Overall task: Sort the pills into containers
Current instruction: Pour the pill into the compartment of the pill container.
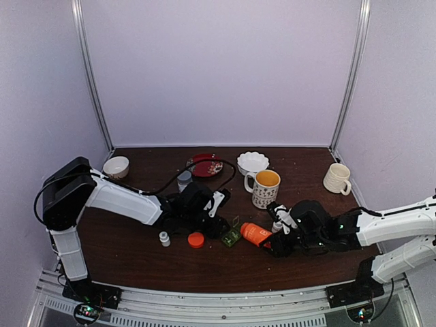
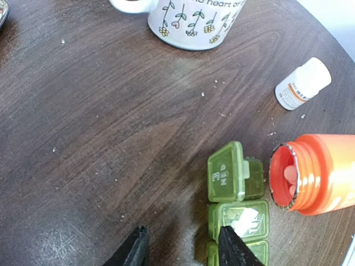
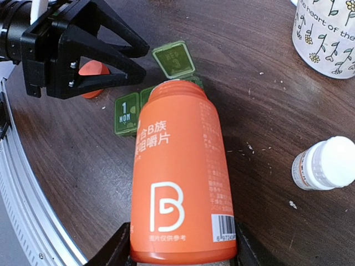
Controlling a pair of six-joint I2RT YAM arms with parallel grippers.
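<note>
The dark-green pill box [image 1: 230,237] [image 2: 238,213] [image 3: 127,113] lies flat on the table. One of its containers stands open, with the lid [image 2: 224,173] [image 3: 173,59] flipped up; the lids beside it are closed. My right gripper [image 3: 180,252] [image 1: 272,242] is shut on an orange bottle [image 3: 180,177] [image 2: 324,172] [image 1: 255,234], which lies tipped with its uncapped mouth at the open compartment. Pale round pills [image 2: 289,174] show inside the mouth. My left gripper [image 2: 183,233] [image 3: 143,64] [image 1: 223,226] hangs open beside the box, one fingertip [image 2: 230,244] over a closed lid.
A patterned mug [image 1: 264,187] [image 2: 194,22] [image 3: 327,33] stands behind the box. A small white bottle [image 1: 277,225] [image 2: 302,84] [image 3: 324,163] is beside the orange one. An orange cap [image 1: 196,240] and another white bottle [image 1: 164,238] sit left. Bowls [image 1: 253,162] and a cream mug [image 1: 337,178] are farther back.
</note>
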